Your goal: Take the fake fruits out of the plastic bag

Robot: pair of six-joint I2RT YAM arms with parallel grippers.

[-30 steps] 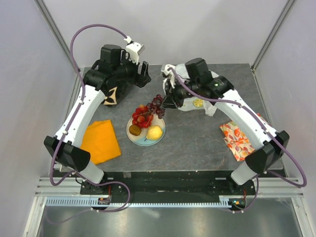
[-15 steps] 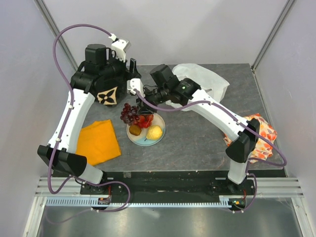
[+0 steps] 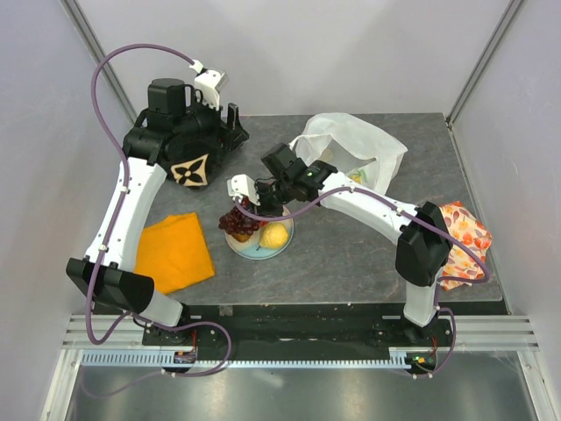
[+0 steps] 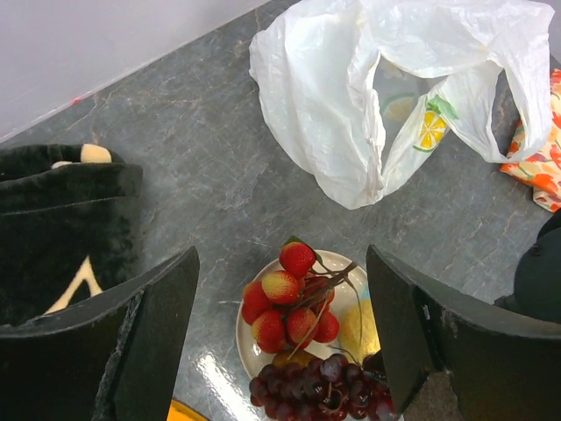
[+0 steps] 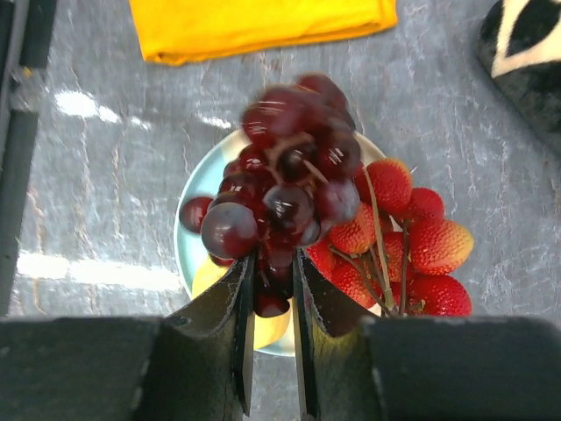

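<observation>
Right fingers (image 5: 230, 344) pinch grape bunch (image 5: 282, 180) over plate (image 5: 186, 239) edge.

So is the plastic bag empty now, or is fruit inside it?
Looks empty: the citrus slice is a print on the plastic bag's thin wall, left wrist view.

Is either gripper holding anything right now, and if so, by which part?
The right gripper pinches the grape bunch by the end nearest the wrist, over the plate. The left gripper is open and empty.
</observation>
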